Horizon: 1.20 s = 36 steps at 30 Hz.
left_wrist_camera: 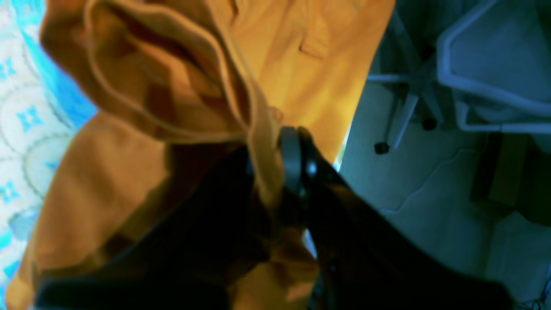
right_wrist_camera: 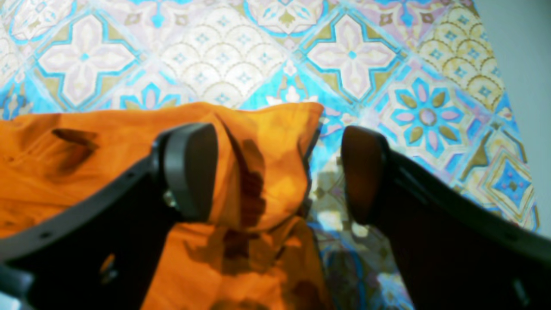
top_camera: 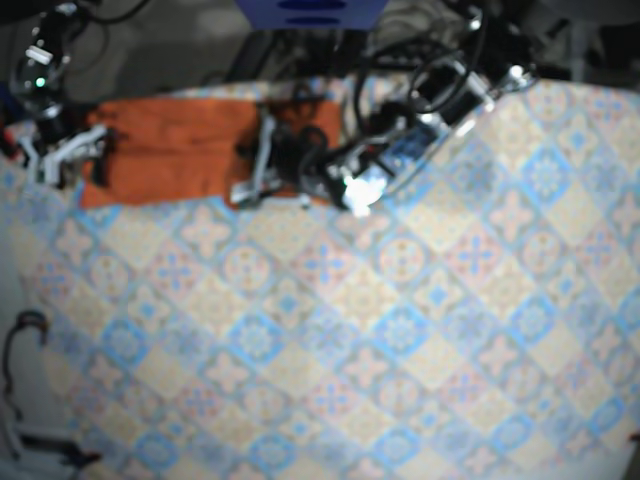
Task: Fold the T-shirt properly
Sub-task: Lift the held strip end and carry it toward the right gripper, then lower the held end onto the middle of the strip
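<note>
table: a tablecloth printed with blue, cream and pink tiles covers the whole surface in the base view.
t-shirt: the orange t-shirt lies along the far edge of the table, toward my right arm's side, and shows as a wide band from above. in the left wrist view part of it is raised off the cloth in bunched folds, with a hemmed edge curling open.
left arm: my left arm reaches from the far side of the table to the end of the shirt nearer the middle, with cables looped along it.
left gripper: my left gripper is clenched on a fold of the t-shirt. the orange fabric is pinched between the grey pad and the finger opposite.
right gripper: my right gripper is released, jaws wide apart on either side of the shirt's corner. one dark pad hangs over orange fabric, the other over bare tablecloth. i cannot tell whether either one touches.
beyond the table: the wheeled base of a chair stands on a dark grey floor, past the shirt's edge in the left wrist view.
writing: a small rectangular patch sits on the flat part of the shirt, too blurred for me to read.
</note>
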Motion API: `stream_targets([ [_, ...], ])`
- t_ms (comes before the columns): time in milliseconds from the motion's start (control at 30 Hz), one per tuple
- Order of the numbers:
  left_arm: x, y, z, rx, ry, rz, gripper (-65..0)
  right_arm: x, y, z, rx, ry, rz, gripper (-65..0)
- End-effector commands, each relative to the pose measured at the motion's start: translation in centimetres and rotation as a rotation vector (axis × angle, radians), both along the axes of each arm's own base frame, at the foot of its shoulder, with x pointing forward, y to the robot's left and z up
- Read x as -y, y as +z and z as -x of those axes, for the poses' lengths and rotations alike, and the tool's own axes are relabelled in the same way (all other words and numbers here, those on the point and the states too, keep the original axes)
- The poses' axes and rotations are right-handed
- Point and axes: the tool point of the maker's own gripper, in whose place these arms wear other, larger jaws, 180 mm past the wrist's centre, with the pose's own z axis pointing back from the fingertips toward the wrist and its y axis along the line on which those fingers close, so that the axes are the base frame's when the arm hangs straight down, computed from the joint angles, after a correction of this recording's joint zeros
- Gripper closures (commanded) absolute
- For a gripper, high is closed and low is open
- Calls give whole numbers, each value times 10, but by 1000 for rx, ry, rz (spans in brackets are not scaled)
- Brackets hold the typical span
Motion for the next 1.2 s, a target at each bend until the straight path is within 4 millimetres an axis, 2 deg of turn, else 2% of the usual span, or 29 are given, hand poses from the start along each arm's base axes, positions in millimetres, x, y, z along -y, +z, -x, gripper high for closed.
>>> stream_targets([
  [0,6,13,-9,22,7,42,0,7,15,-7,50,3,17,-434],
  [833,12,20,-17,44,44,107,-3,5,11,-2,35,6,15,-434],
  [900,12,21,-17,44,47,111,-43,5,12,-2,37,6,16,-434],
  [1067,7,26,-31,49,100,131,-206,5,10,1,30,8,16,-434],
  [1167,7,26,-32,50,103,131,-291,4,10,2,29,11,16,-434],
])
